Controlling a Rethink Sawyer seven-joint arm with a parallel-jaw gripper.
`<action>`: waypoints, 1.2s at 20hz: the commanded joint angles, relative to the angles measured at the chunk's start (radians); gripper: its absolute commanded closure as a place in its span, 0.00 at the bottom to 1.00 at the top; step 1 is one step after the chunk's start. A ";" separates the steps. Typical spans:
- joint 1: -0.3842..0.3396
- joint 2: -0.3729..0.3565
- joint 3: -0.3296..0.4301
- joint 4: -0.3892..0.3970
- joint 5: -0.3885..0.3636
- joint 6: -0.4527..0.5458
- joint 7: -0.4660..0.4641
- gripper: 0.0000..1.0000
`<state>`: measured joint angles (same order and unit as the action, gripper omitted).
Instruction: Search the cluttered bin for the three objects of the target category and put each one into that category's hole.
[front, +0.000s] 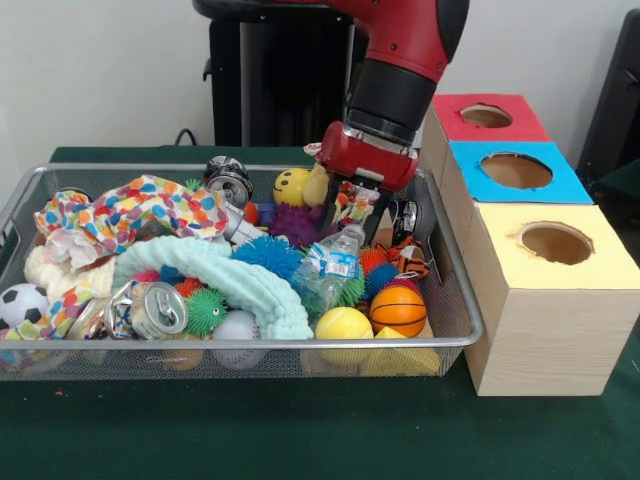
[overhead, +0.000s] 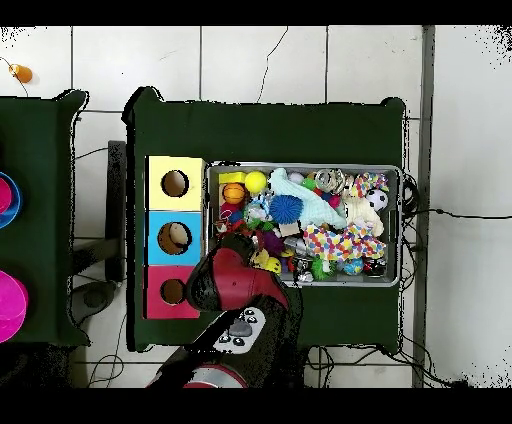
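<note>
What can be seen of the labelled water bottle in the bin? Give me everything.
The water bottle is small, of clear thin plastic, dented and wrinkled, with a blue-and-white label around its middle. It lies tilted on top of the clutter in the right half of the wire bin, neck pointing up toward the gripper just behind it. Spiky blue and green balls press against its sides, and the mint green towel lies to its left.

1. The arm (front: 405, 40) has a glossy red shell, rounded like a thick tube.
2. Just above the gripper (front: 362, 205) sits a black cylindrical wrist section (front: 390, 97) with a thin silver ring at its lower edge.
3. The gripper's mount (front: 367, 157) is a red block with rounded corners.
4. Below the mount, the gripper parts look dark.
5. In the overhead view, a grey panel with dark round buttons (overhead: 240, 328) sits on the arm behind the gripper.
</note>
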<state>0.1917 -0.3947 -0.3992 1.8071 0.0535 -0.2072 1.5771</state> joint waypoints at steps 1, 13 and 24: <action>-0.038 -0.023 0.037 -0.113 -0.014 0.054 0.105 0.00; -0.040 -0.076 0.016 -0.159 -0.078 0.079 0.048 0.00; -0.025 -0.075 0.009 -0.158 -0.078 0.055 0.092 0.00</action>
<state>0.1764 -0.4872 -0.4400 1.6931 0.0208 -0.2064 1.5771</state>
